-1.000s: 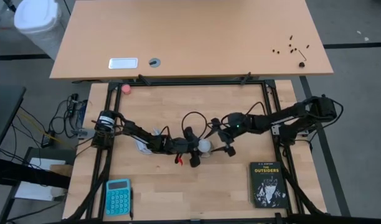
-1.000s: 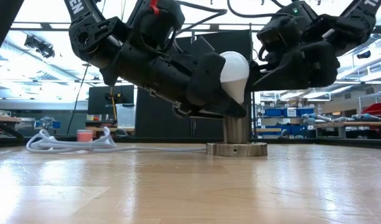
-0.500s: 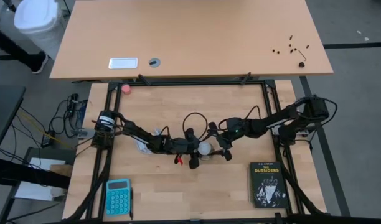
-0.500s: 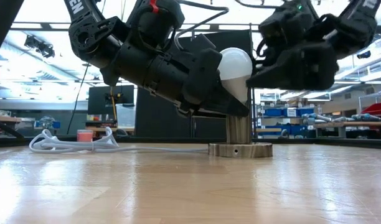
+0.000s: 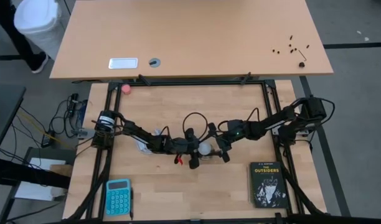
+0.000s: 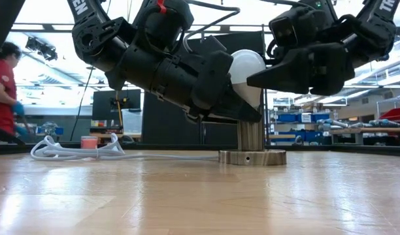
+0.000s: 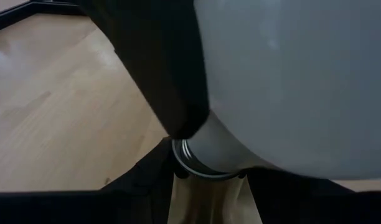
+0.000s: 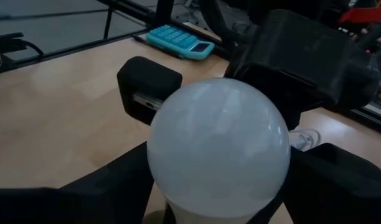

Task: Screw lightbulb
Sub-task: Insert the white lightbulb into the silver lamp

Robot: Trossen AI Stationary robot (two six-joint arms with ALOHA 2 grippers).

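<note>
Low view, nearest: bare wooden table [image 6: 187, 196]. On it stands the round metal socket [image 6: 251, 149], with its white cord [image 6: 82, 151] trailing off across the table.

The lightbulb [image 6: 247, 73] sits base-down in the socket's neck, roughly upright, globe on top. In the left wrist view the greyish screw base [image 7: 206, 158] shows at the socket mouth; how far the threads are engaged cannot be told.

Left gripper [image 6: 229, 91]: clamped low around the neck of the bulb and the top of the socket, steadying the assembly. Right gripper [image 8: 218, 186]: fingers spread either side of the globe, not clearly pressing on it; no firm grasp shows.

Judged step: mid-screwing, right gripper taking a fresh hold for a turn.

Next move calls for: right fingers closing evenly on the globe, then a wrist rotation about the bulb's axis, with the left hold kept so the socket does not spin.

Beyond: a person [image 6: 2, 91] in the room behind.
</note>
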